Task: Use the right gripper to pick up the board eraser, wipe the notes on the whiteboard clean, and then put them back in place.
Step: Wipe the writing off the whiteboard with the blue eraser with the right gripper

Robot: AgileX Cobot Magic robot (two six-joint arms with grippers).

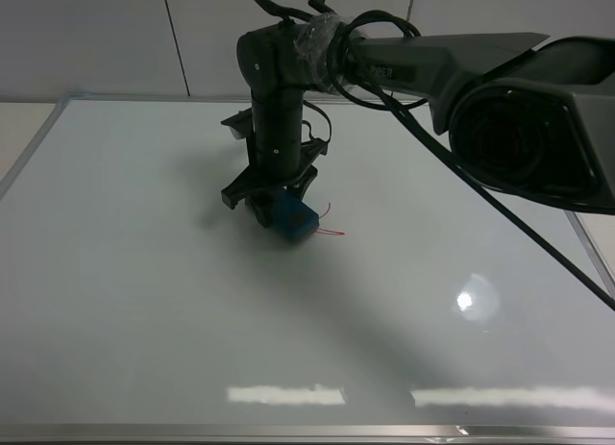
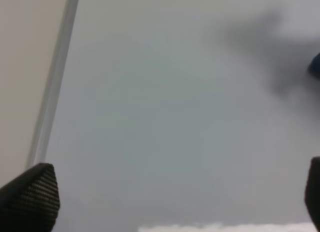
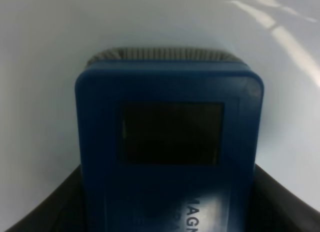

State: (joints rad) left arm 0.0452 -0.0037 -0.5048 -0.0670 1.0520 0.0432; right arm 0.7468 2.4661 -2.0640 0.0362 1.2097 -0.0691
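My right gripper (image 1: 279, 200) reaches down over the middle of the whiteboard (image 1: 144, 301) and is shut on the blue board eraser (image 1: 293, 217), pressing it against the board. In the right wrist view the eraser (image 3: 170, 142) fills the frame between the dark fingers (image 3: 40, 212), its grey felt edge on the white surface. A short stretch of the red notes (image 1: 330, 233) shows just right of the eraser; anything under it is hidden. My left gripper (image 2: 175, 202) is open and empty over bare whiteboard near its silver frame (image 2: 52, 86).
The right arm's big dark housing (image 1: 528, 118) and a hanging cable (image 1: 519, 224) fill the upper right of the exterior view. The board's metal frame (image 1: 288, 432) runs along the near edge. Light glare (image 1: 468, 301) sits on the lower right.
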